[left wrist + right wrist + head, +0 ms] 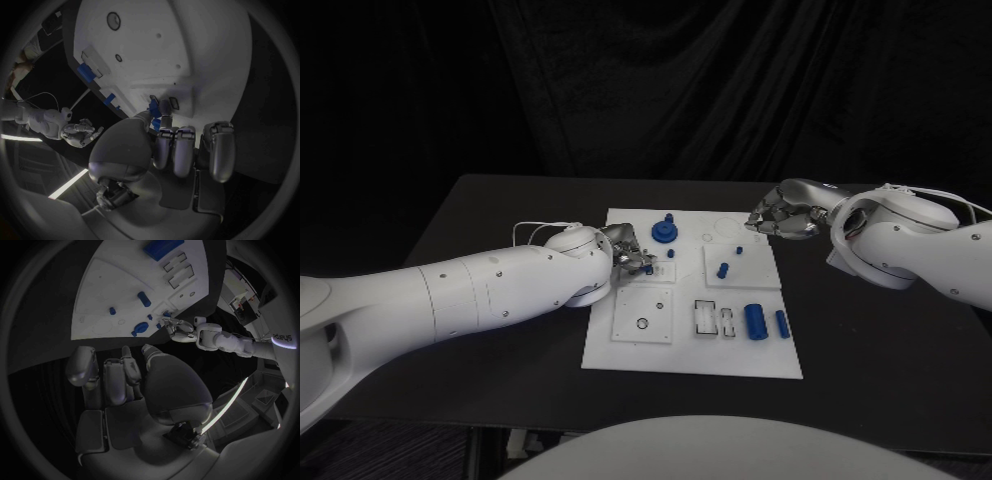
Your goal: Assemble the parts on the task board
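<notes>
The white task board (629, 345) lies mid-table. On it stand a blue knob (665, 232) and a blue peg (723, 270); two blue cylinders (756, 321) lie in its near right part. My left hand (629, 250) is over the board's left edge beside the knob, and in the left wrist view its thumb and a finger pinch a small blue part (154, 107) just above the board (187, 45). My right hand (788, 212) hovers at the board's far right corner, fingers half curled and apart, holding nothing. In the right wrist view the knob (139, 329) sits close to my left hand (178, 330).
Rectangular and round recesses (705, 318) mark the board's near half, with a ring outline (642, 323) at its left. Black table (502, 215) surrounds the board, and a dark curtain hangs behind. My right forearm (906, 245) lies along the table's right side.
</notes>
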